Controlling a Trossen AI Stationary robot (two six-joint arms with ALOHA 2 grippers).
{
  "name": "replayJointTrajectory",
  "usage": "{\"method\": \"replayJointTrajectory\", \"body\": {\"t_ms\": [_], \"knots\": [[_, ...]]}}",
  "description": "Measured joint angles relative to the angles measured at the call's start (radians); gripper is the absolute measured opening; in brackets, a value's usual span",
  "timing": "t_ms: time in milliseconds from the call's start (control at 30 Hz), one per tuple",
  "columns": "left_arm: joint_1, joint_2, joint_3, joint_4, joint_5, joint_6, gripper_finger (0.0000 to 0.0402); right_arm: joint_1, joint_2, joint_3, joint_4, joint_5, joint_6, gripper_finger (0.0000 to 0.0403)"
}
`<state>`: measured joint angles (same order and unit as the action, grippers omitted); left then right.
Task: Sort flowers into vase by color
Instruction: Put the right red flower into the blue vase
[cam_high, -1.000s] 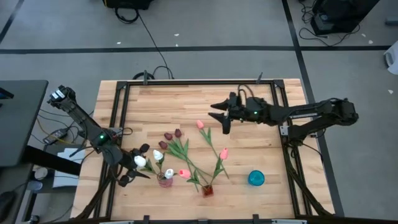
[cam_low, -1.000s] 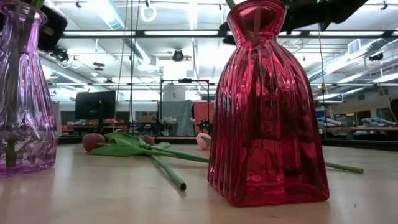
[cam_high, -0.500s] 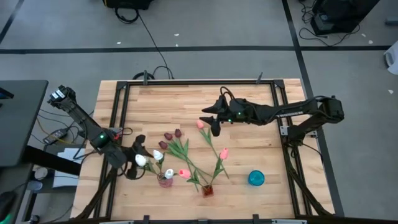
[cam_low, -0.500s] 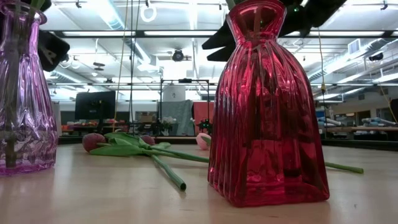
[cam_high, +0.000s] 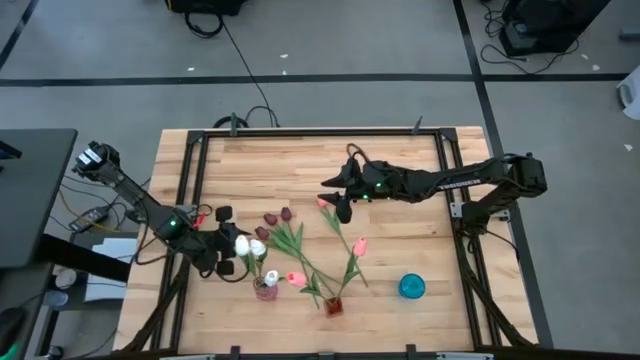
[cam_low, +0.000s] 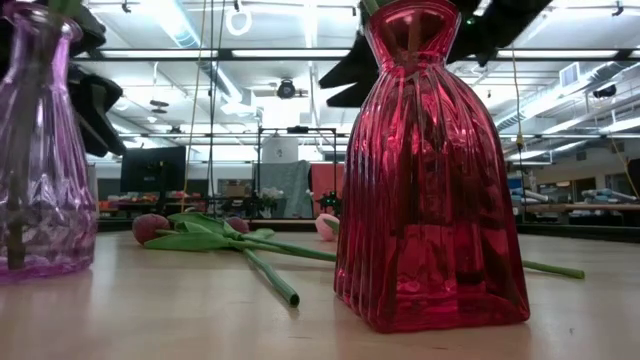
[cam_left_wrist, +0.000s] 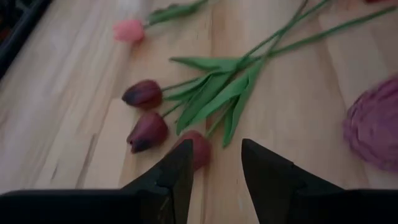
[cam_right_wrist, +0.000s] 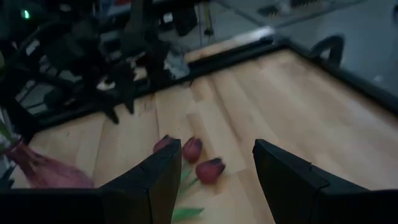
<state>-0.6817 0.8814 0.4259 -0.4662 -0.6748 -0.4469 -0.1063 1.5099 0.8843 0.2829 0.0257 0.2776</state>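
My right gripper (cam_high: 337, 195) hangs with fingers apart just above the pink tulip (cam_high: 322, 201) lying mid-table; three maroon tulips (cam_right_wrist: 210, 170) lie to its left. My left gripper (cam_high: 225, 241), also spread, hovers beside the purple vase (cam_high: 265, 289).

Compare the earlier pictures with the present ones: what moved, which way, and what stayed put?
The right tool reached inward across the table and now hangs open over a loose pink tulip. The left tool swung back, away from the pink vase, open; white heads show beside it. Nothing was taken hold of or let go. The maroon tulips, the red vase and the blue cup stayed put.
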Motion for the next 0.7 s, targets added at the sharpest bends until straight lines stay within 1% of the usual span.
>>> {"method": "replayJointTrajectory", "body": {"t_ms": [133,267,367,467,600,700], "knots": [[0.023,-0.012,0.0,-0.003,0.001,0.0,0.0142,0.019,0.065,0.092,-0.13,0.001,0.006,0.0212],[0.022,-0.019,0.0,-0.01,-0.014,0.021,0.0142,0.033,0.149,0.199,-0.248,0.033,-0.007,0.0212],[0.019,-0.019,0.0,-0.019,-0.006,0.02,0.0142,0.042,0.215,0.265,-0.278,0.048,0.007,0.0212],[0.017,-0.02,0.0,-0.046,0.027,0.008,0.0142,0.064,0.29,0.334,-0.297,0.054,0.018,0.0212],[-0.014,-0.05,0.0,-0.086,0.04,-0.031,0.0142,0.112,0.391,0.448,-0.404,0.059,0.026,0.0212],[-0.052,-0.108,0.0,-0.082,0.008,-0.043,0.0142,0.139,0.454,0.546,-0.527,0.093,0.038,0.0212]]}}
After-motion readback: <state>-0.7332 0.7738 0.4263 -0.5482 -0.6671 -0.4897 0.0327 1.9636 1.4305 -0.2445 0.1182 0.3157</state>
